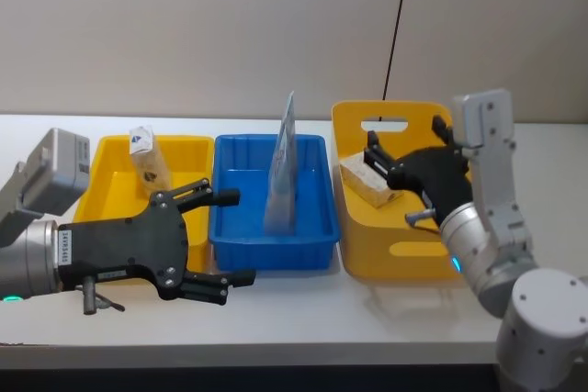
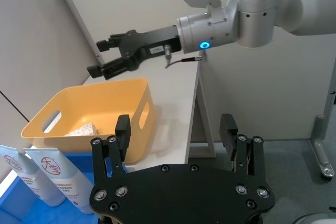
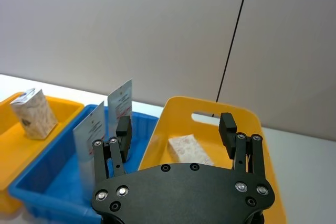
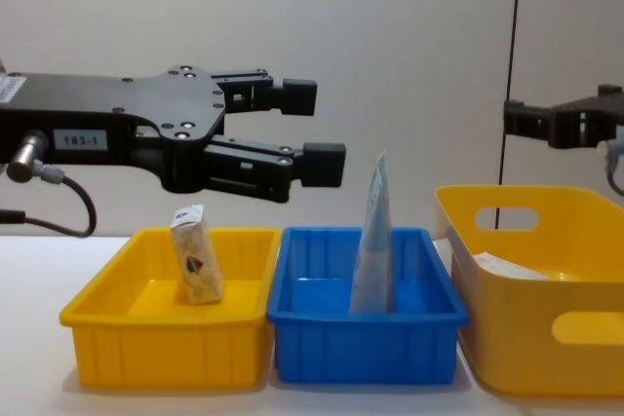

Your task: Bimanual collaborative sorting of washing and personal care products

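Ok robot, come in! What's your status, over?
Left gripper open, empty, hovering by the blue bin. Right gripper open, empty, over the tall yellow bin. Packet, pouch and white pack each in a bin. Nothing blocking.

left arm (image 1: 37,259): silver-grey cylindrical wrist, grey box-shaped housing (image 1: 57,170) mounted on it. black flat palm plate (image 4: 166,124) with silver screws (image 2: 121,190); white label (image 4: 80,140) reading "183-1"; metal plug (image 4: 27,151) with black cable (image 4: 92,211). jaws: black, multi-link, square tips. right arm (image 1: 501,254): glossy pale-grey rounded joints, blue indicator light (image 2: 203,45), grey box-shaped wrist housing (image 1: 482,121), matching black plate (image 3: 184,190) and jaws.
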